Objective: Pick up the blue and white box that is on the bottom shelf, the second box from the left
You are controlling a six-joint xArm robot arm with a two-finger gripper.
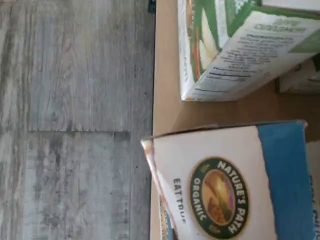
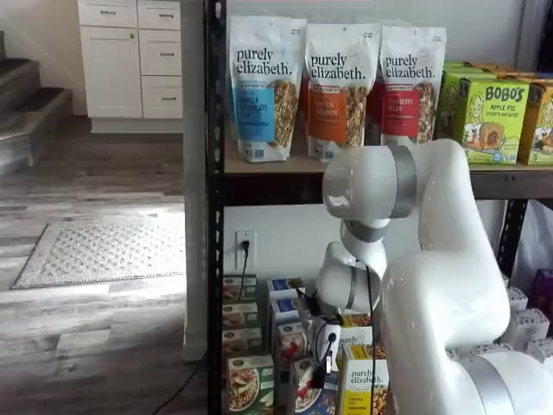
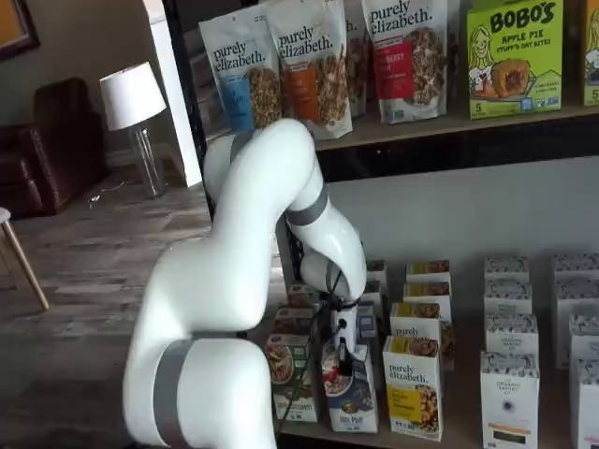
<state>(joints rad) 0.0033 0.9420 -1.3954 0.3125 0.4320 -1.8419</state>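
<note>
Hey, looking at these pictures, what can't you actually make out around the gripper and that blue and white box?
- Gripper: its fingertips merge with the blue and white box in both shelf views, too small to show a gap.
- Blue and white box: cut off by the picture's lower edge, partly behind the gripper.
- Wrist view: no fingers visible; the box top runs off the frame.
- Green-and-white carton: small print blurred.

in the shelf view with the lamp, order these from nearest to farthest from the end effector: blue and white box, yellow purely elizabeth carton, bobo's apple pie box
1. blue and white box: directly under the end effector, bottom shelf front.
2. yellow purely elizabeth carton: next along the same row, toward the white cartons.
3. bobo's apple pie box: on the shelf above, far side.
</note>
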